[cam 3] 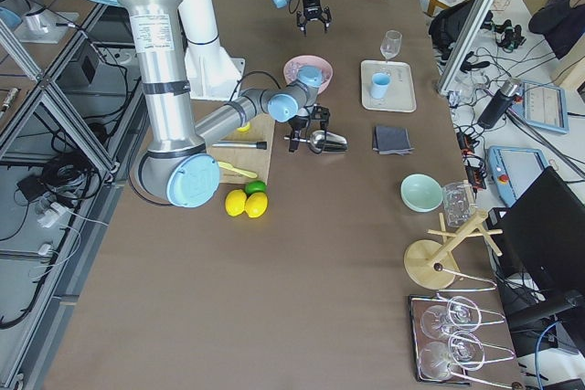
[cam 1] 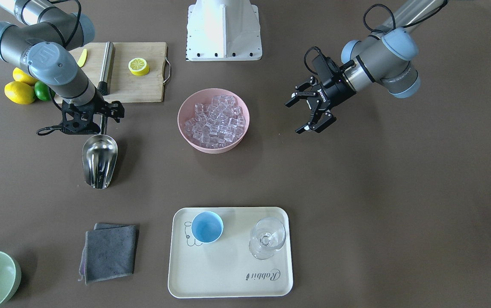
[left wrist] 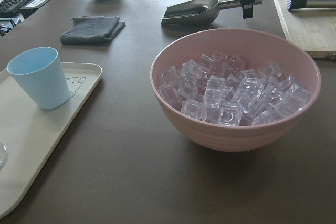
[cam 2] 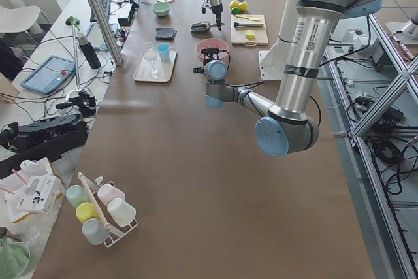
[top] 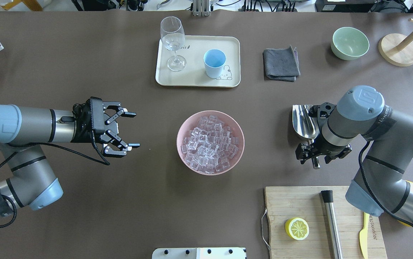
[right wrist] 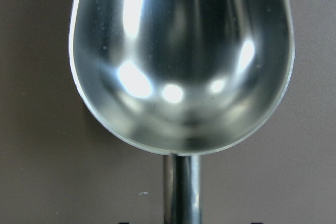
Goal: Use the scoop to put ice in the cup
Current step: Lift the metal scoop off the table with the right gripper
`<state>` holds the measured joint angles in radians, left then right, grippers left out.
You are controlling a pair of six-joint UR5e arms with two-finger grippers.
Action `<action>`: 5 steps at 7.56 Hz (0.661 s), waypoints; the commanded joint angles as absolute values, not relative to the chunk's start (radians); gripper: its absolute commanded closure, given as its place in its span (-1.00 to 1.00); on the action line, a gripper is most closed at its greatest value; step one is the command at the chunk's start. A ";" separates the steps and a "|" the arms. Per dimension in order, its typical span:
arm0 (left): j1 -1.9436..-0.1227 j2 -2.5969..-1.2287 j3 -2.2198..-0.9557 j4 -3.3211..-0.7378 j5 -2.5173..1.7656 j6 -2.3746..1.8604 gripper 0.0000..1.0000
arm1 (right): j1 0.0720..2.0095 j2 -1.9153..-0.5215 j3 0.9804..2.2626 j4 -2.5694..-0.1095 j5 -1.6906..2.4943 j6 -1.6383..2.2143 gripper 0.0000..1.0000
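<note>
The steel scoop (cam 1: 99,160) lies on the table, right of the pink bowl (top: 183,135); it also shows in the overhead view (top: 304,122) and fills the right wrist view (right wrist: 181,61). My right gripper (top: 318,153) is open, low over the scoop's rod handle (right wrist: 182,192), with a finger on each side of it. The ice (top: 210,144) fills the pink bowl (left wrist: 173,72). The light-blue cup (top: 214,63) stands empty on the cream tray (top: 233,54). My left gripper (top: 132,129) is open and empty, left of the bowl and pointing at it.
A clear stemmed glass (top: 173,41) stands on the tray beside the cup. A grey cloth (top: 280,64) and a pale green bowl (top: 349,43) lie beyond the scoop. A cutting board (top: 300,201) with half a lemon (top: 297,228) and a steel cylinder (top: 331,223) lies near my right arm.
</note>
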<state>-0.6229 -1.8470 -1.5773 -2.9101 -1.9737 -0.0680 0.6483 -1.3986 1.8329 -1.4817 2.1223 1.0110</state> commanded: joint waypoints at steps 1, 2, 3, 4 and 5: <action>-0.623 -1.859 -1.571 -2.918 -1.979 -0.061 -0.96 | 0.647 -1.404 1.793 -1.415 2.126 1.022 -0.60; -0.618 -1.865 -1.551 -2.918 -1.982 -0.063 -0.96 | 0.647 -1.404 1.795 -1.411 2.131 1.028 -0.44; -0.603 -1.876 -1.528 -2.924 -1.979 -0.064 -0.96 | 0.647 -1.404 1.801 -1.411 2.135 1.028 -0.20; -0.600 -1.893 -1.507 -2.924 -1.980 -0.064 -0.96 | 0.647 -1.404 1.807 -1.413 2.138 1.028 -0.01; -0.591 -1.917 -1.479 -2.924 -1.977 -0.064 -0.96 | 0.647 -1.405 1.821 -1.417 2.149 1.028 0.24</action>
